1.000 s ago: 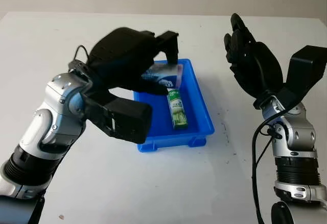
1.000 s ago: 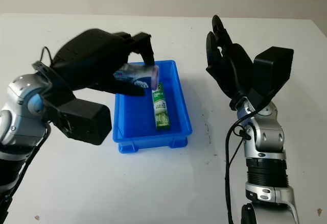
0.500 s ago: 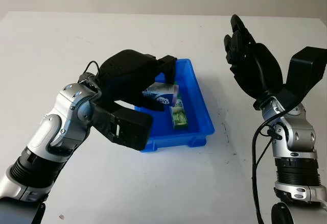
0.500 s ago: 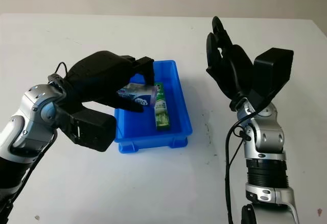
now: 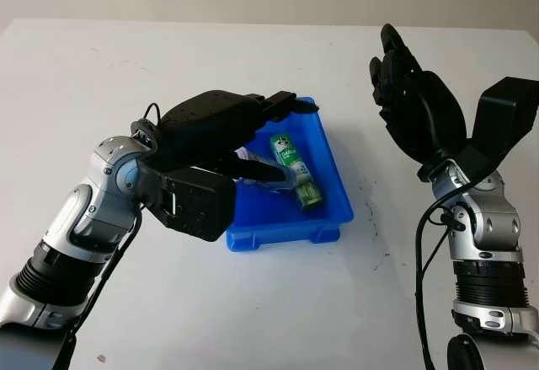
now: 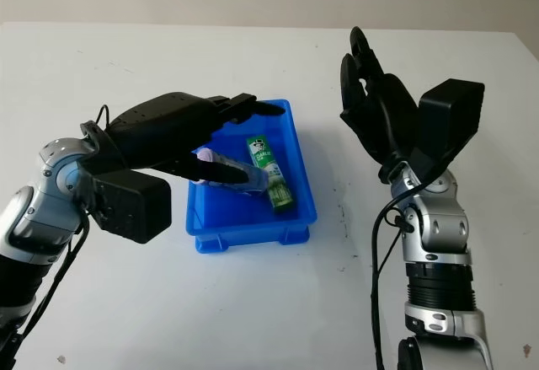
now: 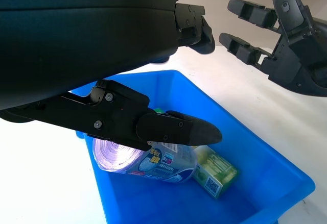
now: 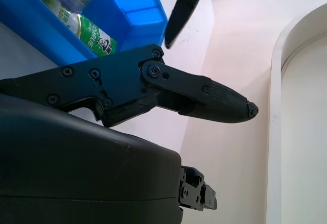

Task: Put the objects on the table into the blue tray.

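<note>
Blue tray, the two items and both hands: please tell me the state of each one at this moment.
Blue tray: upright on the table, holding two items.
Green box: lying at a slant inside the tray.
Purple roll pack: lying in the tray, beside the green box, under the left hand's fingers.
Left hand: open, over the tray.
Right hand: open, raised right of the tray.

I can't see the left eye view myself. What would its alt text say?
A black robot left hand hangs open over a blue tray on a white table, with a purple-capped packet and a green box lying inside. The right hand is raised, open, beside the tray.
</note>
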You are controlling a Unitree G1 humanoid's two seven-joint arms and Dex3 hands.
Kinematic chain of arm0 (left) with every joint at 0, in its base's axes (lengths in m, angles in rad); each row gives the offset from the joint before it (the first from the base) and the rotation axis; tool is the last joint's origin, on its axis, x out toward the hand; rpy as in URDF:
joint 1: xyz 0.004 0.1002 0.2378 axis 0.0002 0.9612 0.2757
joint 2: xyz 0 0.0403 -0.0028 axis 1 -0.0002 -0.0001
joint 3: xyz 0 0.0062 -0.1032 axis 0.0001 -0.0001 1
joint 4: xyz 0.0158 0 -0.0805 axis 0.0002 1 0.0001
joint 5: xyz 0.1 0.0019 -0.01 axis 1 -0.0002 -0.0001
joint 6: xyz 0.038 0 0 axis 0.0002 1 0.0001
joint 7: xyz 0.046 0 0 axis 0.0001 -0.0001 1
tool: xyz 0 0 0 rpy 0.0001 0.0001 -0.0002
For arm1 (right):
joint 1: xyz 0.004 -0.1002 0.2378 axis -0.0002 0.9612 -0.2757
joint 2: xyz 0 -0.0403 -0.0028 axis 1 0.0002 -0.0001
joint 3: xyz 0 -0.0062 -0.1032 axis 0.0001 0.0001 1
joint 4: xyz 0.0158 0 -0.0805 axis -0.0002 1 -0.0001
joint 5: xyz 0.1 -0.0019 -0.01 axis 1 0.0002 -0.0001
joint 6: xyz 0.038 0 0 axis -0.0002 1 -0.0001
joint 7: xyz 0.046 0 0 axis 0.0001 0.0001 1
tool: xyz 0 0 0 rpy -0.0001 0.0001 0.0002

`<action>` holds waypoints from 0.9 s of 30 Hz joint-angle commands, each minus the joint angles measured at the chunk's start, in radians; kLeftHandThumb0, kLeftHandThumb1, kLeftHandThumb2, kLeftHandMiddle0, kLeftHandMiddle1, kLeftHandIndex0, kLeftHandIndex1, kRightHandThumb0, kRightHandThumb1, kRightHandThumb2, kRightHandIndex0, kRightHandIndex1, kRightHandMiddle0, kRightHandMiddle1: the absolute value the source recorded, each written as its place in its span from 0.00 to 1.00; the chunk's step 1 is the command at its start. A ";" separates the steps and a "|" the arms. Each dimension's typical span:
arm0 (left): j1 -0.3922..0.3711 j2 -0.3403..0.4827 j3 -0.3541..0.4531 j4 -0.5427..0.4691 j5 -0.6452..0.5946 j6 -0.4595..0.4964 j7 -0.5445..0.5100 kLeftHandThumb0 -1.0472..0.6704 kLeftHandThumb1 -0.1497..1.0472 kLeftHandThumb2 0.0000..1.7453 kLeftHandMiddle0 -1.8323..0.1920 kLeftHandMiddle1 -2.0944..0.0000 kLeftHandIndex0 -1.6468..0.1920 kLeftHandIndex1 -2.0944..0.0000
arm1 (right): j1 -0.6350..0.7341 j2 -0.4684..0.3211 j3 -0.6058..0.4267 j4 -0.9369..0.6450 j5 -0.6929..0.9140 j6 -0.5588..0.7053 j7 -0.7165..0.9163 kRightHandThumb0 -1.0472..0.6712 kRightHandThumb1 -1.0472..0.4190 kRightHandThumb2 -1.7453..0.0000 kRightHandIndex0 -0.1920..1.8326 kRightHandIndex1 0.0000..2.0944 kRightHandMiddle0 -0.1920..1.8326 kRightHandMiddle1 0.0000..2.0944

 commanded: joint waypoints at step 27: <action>0.125 -0.262 0.448 0.119 -0.507 0.128 0.395 0.15 1.00 0.36 0.99 0.98 1.00 0.98 | 0.003 0.073 0.026 0.017 -0.040 -0.103 -0.045 0.17 0.00 0.56 0.00 0.00 0.00 0.00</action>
